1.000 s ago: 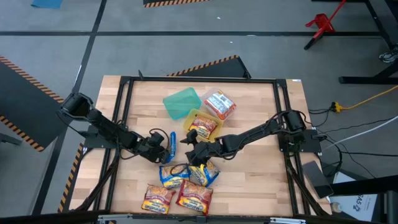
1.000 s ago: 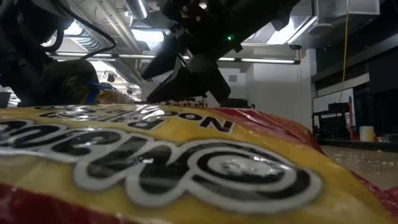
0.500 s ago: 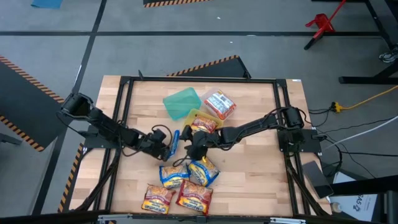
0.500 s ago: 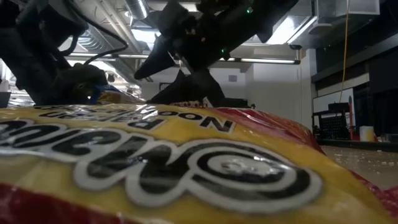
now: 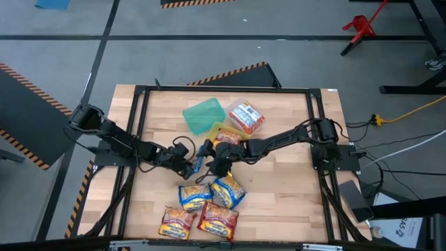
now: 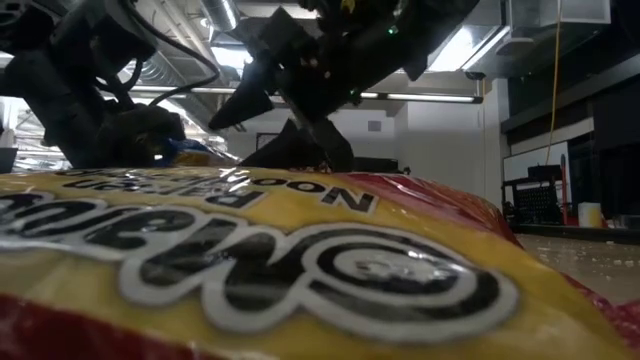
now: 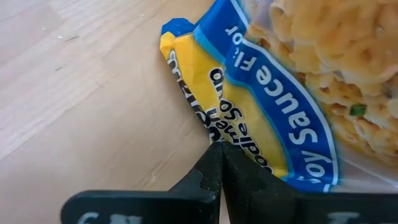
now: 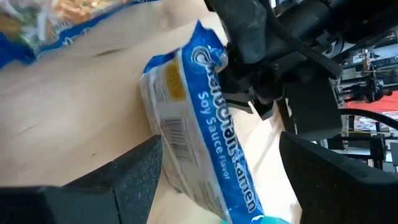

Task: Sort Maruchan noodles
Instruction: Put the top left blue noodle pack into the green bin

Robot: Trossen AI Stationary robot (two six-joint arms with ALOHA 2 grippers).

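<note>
Item: blue-and-yellow soy sauce ramen packet (image 5: 196,159), held up on edge over the table's middle, between the two arms and just beside the yellow container (image 5: 224,132).

Holder: left gripper (image 7: 219,163), fingers pinched together on the packet's crimped corner.

Receiver: right gripper (image 5: 211,162), fingers spread wide, the packet standing between them but not yet clamped (a handover, by appearance).

Handling note: the right fingers should close across the packet's flat faces, well in from the crinkly seam, before the left lets go; the present corner pinch is slight and the wrapper looks slippery.

Other stock: four packets lie in a loose cluster (image 5: 202,207) toward the near edge; an orange-red packet sits in the yellow container; a red-and-white packet (image 5: 247,116) lies in the clear one; the teal container (image 5: 204,116) lies flat beside them.

Views: the right wrist view alone shows the barcode; the left wrist view alone shows the pinch; the low view is mostly blocked by a near packet (image 6: 250,270).
</note>
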